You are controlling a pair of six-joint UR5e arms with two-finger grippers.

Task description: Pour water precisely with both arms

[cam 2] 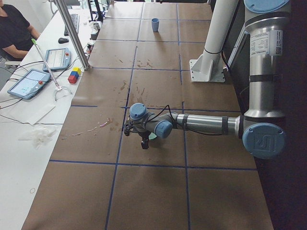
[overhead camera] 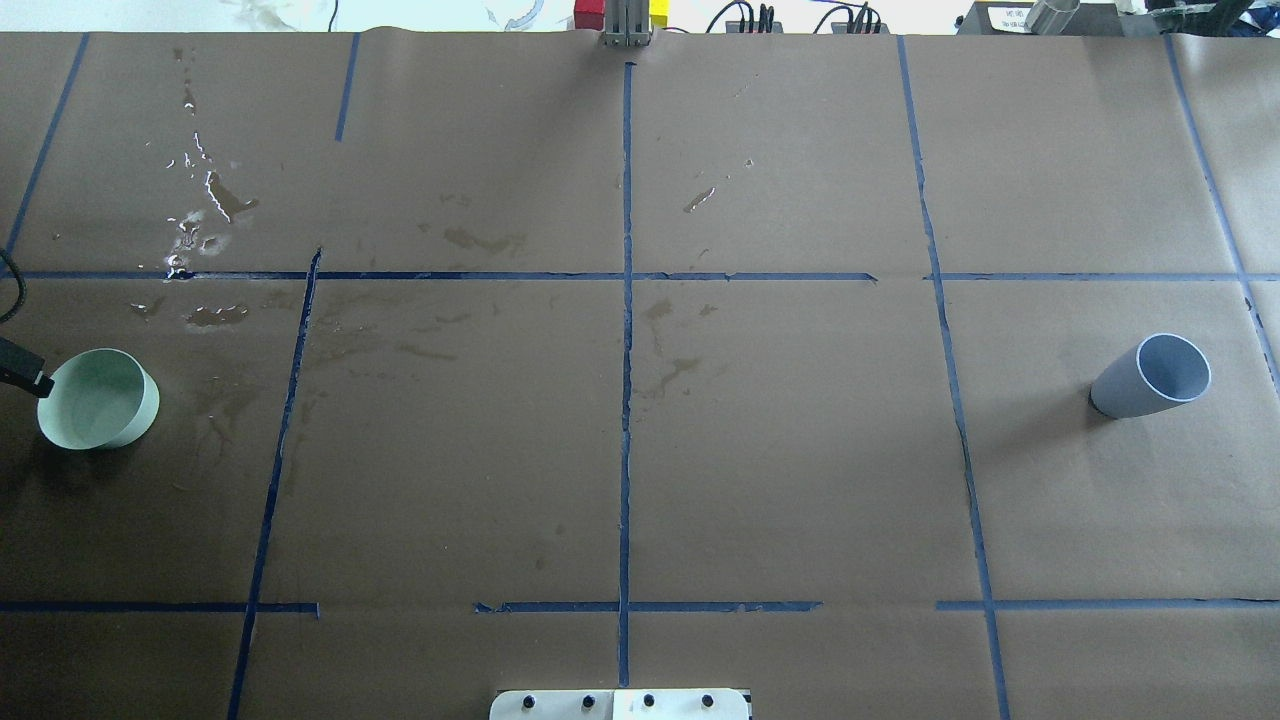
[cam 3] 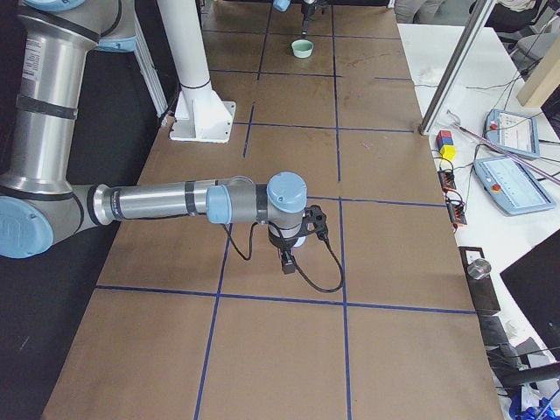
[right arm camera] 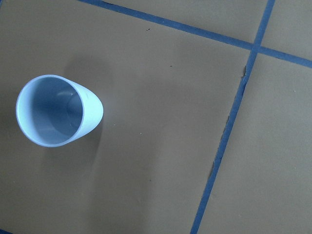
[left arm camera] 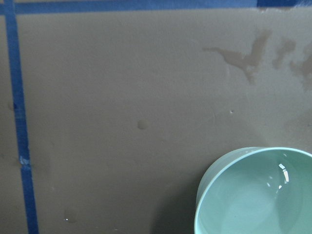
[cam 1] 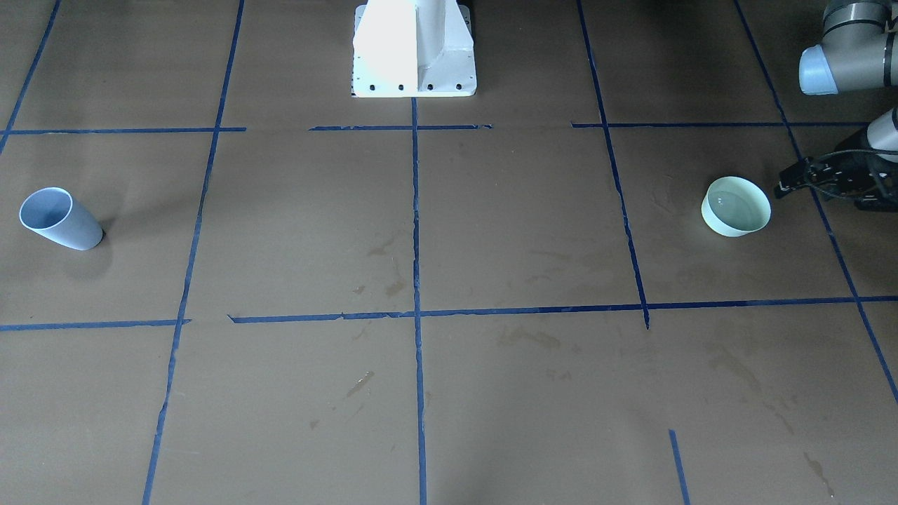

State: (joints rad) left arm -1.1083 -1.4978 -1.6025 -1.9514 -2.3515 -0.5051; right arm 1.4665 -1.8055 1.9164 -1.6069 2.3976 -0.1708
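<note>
Seen from overhead, the water (left arm camera: 263,200) sits in the green bowl (overhead camera: 98,398), just beside my left gripper (overhead camera: 28,376) at its 3 o'clock, so the left arm's way nearer. Its jaws are spread. The right gripper (cam 3: 287,259) hangs by the blue cup (overhead camera: 1150,376), and its jaws are spread too.

Bench (overhead camera: 780,450) brown, blue tape grid (overhead camera: 627,400). Bowl (cam 1: 736,207) mint green. Cup (cam 1: 62,219) pale blue-grey. Left arm (cam 2: 206,124), right arm (cam 3: 166,203) silver-grey, light-blue caps.
</note>
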